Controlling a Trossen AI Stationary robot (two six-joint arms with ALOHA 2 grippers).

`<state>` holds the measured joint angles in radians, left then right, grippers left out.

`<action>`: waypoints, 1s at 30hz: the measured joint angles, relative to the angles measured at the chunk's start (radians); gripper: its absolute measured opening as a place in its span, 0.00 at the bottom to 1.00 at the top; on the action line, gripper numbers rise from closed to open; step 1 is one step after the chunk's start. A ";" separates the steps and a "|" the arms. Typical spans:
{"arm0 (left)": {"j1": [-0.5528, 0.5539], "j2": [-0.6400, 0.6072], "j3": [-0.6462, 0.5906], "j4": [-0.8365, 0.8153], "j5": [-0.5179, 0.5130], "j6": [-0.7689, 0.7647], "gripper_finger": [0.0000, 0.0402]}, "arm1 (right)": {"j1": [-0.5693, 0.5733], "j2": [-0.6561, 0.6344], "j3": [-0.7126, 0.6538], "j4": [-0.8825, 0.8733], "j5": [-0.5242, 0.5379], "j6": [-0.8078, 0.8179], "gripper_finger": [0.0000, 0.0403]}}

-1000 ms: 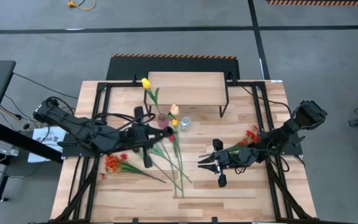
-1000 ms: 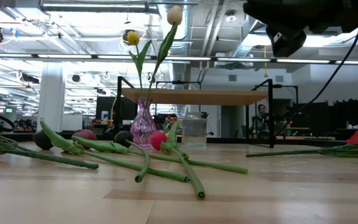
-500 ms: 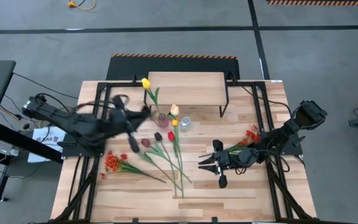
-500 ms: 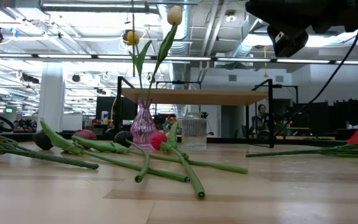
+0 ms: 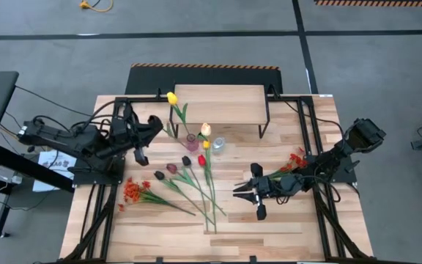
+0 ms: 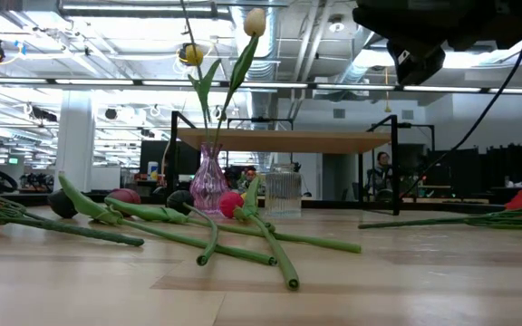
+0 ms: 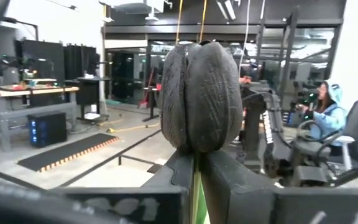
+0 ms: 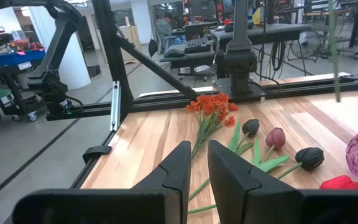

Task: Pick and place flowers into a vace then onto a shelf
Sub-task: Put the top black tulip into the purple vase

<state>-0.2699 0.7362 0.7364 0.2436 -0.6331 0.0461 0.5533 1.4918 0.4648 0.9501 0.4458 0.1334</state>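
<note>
My left gripper (image 5: 154,126) is raised over the table's left side, shut on a black tulip whose head (image 7: 201,93) stands just past the fingertips. A pink glass vase (image 5: 191,139) in front of the shelf (image 5: 218,103) holds a yellow tulip (image 5: 171,97) and a cream tulip (image 5: 206,129). Several loose tulips (image 5: 189,176) lie on the table's middle, and an orange-red spray (image 5: 132,192) lies at the left. My right gripper (image 5: 237,192) hovers right of them, its fingers a narrow gap apart with nothing between. My left gripper pinches the tulip's green stem (image 7: 196,186) between its two fingers, right below the head. The head sticks out beyond the fingertips, lifted clear of the table. Some of the stem shows between the fingers.
A clear ribbed glass (image 5: 217,144) stands right of the vase. A second orange-red spray (image 5: 296,158) lies beside the right arm. Black frame rails (image 5: 94,205) run along the table's left and right sides. People sit at desks in the room beyond.
My left gripper has swung back from over the loose tulips at the table's middle toward the left edge, rolling as it went. The flowers on the table and in the vase have stayed where they were.
</note>
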 joint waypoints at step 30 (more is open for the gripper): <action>0.278 0.082 0.002 -0.030 0.132 -0.081 0.00 | 0.003 0.000 0.000 -0.012 0.000 0.000 0.12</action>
<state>0.0079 0.8183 0.7385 0.2131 -0.5015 -0.0351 0.5560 1.4921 0.4648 0.9382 0.4454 0.1329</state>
